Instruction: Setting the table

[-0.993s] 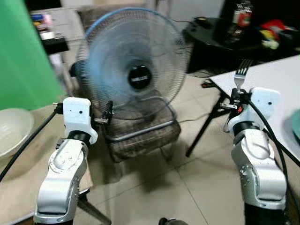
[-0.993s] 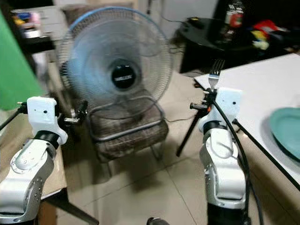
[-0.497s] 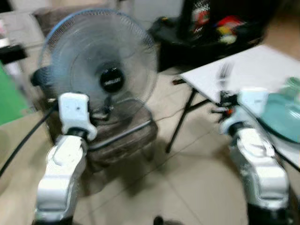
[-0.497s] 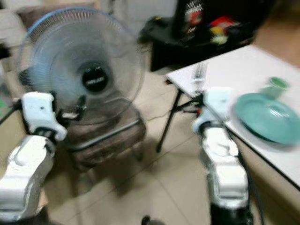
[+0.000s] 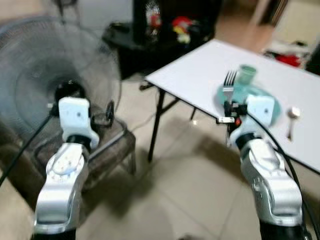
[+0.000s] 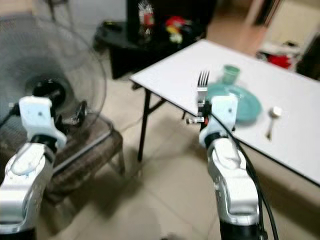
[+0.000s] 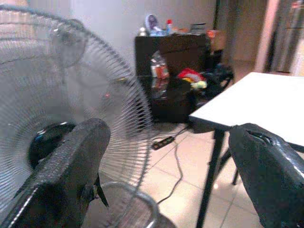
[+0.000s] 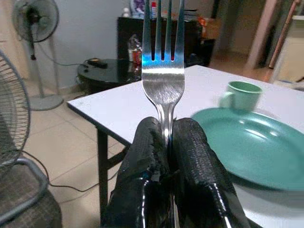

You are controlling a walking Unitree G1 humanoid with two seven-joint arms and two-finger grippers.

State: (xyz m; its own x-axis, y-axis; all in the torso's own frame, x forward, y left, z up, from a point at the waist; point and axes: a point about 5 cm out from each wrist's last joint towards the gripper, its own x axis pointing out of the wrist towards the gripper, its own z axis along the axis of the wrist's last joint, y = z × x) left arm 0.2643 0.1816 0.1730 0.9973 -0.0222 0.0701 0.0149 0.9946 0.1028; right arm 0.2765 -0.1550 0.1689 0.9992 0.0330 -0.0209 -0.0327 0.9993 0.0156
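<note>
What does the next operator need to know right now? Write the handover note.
Right gripper: shut on the fork, tines up, short of the white table.
Left gripper: open, holding nothing, near the fan.
On the table: green plate, green cup behind it, spoon on the plate's right side.
Done: plate, cup, spoon placed.
Left: lay the fork beside the plate.

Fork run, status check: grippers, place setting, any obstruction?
Right gripper shut on fork, tines up. Left gripper open. Green plate, cup, spoon on white table ahead.
</note>
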